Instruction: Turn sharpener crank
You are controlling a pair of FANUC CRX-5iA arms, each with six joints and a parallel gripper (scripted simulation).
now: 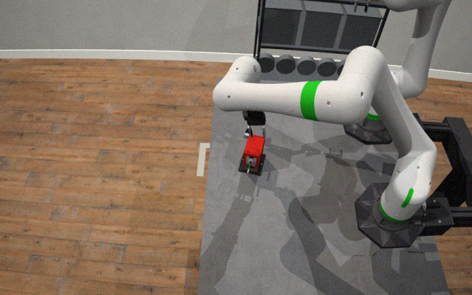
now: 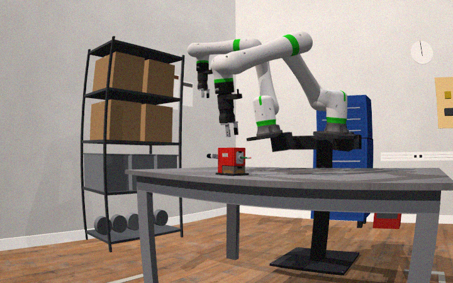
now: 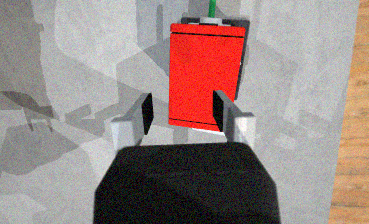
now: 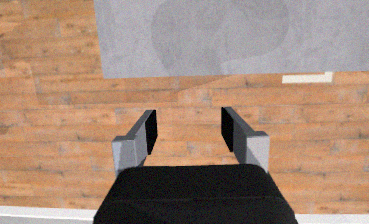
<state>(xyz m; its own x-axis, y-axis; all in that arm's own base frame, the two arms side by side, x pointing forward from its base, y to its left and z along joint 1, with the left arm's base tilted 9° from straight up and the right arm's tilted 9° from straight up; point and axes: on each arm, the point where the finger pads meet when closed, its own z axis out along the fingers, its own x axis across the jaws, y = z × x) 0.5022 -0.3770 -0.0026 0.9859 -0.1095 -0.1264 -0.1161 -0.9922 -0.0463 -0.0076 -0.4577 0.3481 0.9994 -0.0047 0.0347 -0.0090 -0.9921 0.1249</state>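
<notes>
The red sharpener stands upright on its dark base on the grey table. A green pencil sticks out of one end. The crank's black knob is on the opposite end, out to the side in the exterior view; in the left wrist view the crank is hidden. My left gripper is open and empty, pointing down above the crank end of the sharpener. My right gripper is open and empty, high and away from the sharpener.
The grey table has an edge close to the sharpener. The left forearm spans above the table. A black shelf rack with boxes stands behind. The right gripper hangs beyond the table edge, above the wooden floor.
</notes>
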